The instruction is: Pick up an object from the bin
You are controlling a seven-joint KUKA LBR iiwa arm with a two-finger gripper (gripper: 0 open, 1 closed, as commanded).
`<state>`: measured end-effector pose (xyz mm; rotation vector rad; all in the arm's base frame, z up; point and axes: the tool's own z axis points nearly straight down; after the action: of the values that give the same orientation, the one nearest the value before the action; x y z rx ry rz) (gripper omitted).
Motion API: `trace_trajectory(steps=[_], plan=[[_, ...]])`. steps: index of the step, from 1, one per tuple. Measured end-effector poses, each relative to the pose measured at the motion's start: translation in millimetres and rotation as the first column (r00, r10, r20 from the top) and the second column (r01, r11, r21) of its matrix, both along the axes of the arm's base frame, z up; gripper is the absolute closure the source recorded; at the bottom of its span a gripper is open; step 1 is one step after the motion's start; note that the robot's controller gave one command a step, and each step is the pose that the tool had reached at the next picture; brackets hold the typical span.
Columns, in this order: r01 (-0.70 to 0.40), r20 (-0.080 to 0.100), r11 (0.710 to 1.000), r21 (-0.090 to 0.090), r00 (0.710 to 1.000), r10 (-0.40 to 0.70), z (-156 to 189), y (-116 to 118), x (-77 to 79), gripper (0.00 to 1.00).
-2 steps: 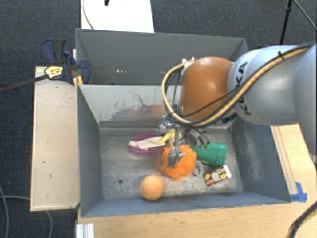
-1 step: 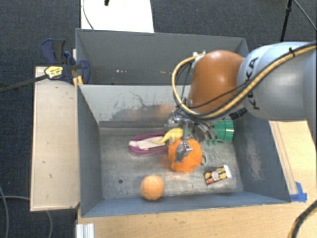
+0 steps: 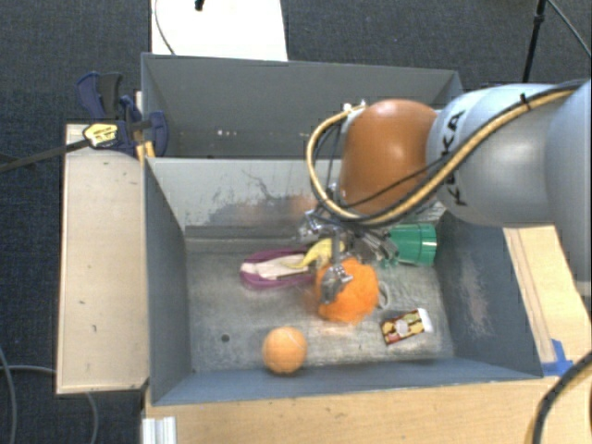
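My gripper (image 3: 339,271) hangs low in the middle of the bin, directly on top of a fuzzy orange ball (image 3: 353,294). Its metal fingers reach down onto the ball's upper left side. Just left of the gripper lies a purple and white flat thing (image 3: 270,272) with a yellow piece (image 3: 317,252) by its right end. A green cylinder (image 3: 413,244) lies behind and to the right, partly under the arm.
A smooth orange ball (image 3: 284,350) rests near the front wall, left of centre. A small red and white packet (image 3: 406,326) lies at the front right. The arm with its orange cover and cables reaches in from the right.
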<state>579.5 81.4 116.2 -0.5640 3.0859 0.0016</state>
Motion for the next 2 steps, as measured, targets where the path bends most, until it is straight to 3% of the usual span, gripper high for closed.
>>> trace_trajectory(steps=[1, 2], plan=[[0.279, 0.006, 0.960, 0.007, 0.960, -0.279, -26.5, -50.9, 3.1, 0.00], [0.000, -0.001, 1.000, -0.007, 1.000, 0.000, -41.5, -30.6, 16.0, 1.00]])
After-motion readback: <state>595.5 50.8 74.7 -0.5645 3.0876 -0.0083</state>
